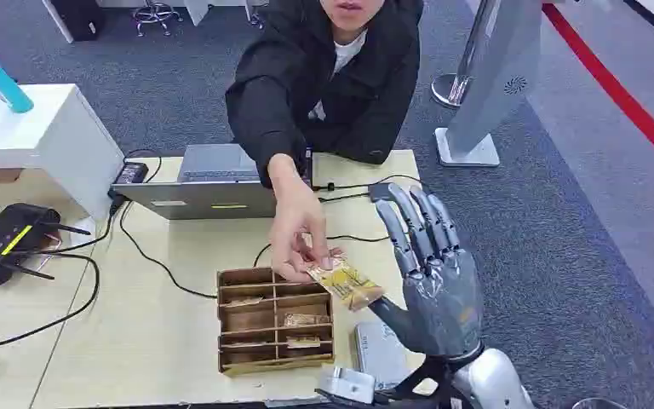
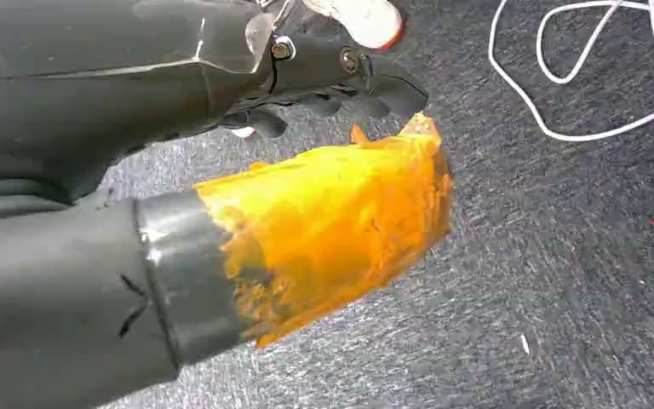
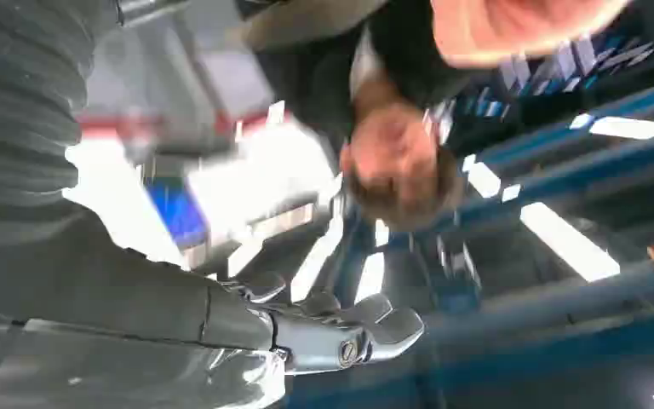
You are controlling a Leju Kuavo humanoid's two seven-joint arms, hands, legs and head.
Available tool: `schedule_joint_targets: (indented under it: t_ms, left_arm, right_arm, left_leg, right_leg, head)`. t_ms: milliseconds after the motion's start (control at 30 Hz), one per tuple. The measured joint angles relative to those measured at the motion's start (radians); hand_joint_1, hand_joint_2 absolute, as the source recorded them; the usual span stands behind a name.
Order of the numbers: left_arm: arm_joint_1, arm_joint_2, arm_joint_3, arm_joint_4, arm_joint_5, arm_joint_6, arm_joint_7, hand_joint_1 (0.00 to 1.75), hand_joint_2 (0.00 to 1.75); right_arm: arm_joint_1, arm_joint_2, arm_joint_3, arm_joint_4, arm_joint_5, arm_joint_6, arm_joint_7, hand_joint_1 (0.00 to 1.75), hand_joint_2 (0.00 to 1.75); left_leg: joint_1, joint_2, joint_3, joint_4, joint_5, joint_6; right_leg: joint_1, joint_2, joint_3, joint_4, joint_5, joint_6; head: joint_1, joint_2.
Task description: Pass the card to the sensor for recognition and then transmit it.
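Observation:
A yellow card (image 1: pixel 347 284) hangs above the table (image 1: pixel 162 341), over the brown cardboard divider box (image 1: pixel 274 319). A person's hand (image 1: pixel 296 226) pinches its left end. Its right end touches the thumb of my right hand (image 1: pixel 430 281), which is raised beside it with its fingers straight up and spread, none of them closed on the card. In the right wrist view the fingers (image 3: pixel 341 328) are stretched out with nothing in them. A flat grey sensor pad (image 1: pixel 381 351) lies below that hand. My left hand (image 2: pixel 306 170), its thumb wrapped in orange tape, hangs over grey carpet and holds nothing.
The person in a black jacket (image 1: pixel 328 77) leans over the far side of the table. A grey laptop (image 1: pixel 213 183) and black cables lie behind the box, and a black router (image 1: pixel 4 239) sits at the left. A white cable (image 2: pixel 579 85) lies on the carpet.

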Motion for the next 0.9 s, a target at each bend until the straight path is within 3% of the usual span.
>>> schedule_joint_targets:
  t_ms: [233, 467, 733, 900]
  left_arm:
    - [-0.001, -0.004, 0.004, 0.0, 0.0, 0.0, 0.0, 0.0, 0.0]
    - [0.0, -0.01, 0.016, 0.0, -0.003, -0.001, 0.0, 0.0, 0.0]
    - [0.001, -0.011, 0.019, 0.0, -0.002, 0.0, 0.0, 0.0, 0.0]
    - [0.001, -0.011, 0.029, 0.0, -0.002, 0.0, -0.004, 0.0, 0.0]
  right_arm:
    - [-0.038, 0.0, 0.027, 0.003, 0.106, -0.001, 0.04, 0.0, 1.75]
    - [-0.089, -0.035, 0.06, 0.023, 0.133, -0.013, 0.147, 0.0, 1.75]
    - [-0.101, -0.05, 0.078, 0.028, 0.134, -0.014, 0.159, 0.0, 1.75]
    - [-0.095, -0.049, 0.078, 0.028, 0.134, -0.014, 0.133, 0.0, 1.75]
  left_leg:
    - [0.0, 0.0, 0.0, 0.0, 0.0, 0.0]
    - [0.0, 0.0, 0.0, 0.0, 0.0, 0.001]
    - [0.0, 0.0, 0.0, 0.0, 0.0, 0.0]
    - [0.0, 0.0, 0.0, 0.0, 0.0, 0.0]
  right_leg:
    - [0.0, 0.0, 0.0, 0.0, 0.0, 0.0]
    - [0.0, 0.0, 0.0, 0.0, 0.0, 0.0]
    - [0.0, 0.0, 0.0, 0.0, 0.0, 0.0]
    - [0.0, 0.0, 0.0, 0.0, 0.0, 0.0]
  head:
    - [0.0, 0.0]
    - [0.0, 0.0]
    - [0.0, 0.0]
    - [0.0, 0.0]
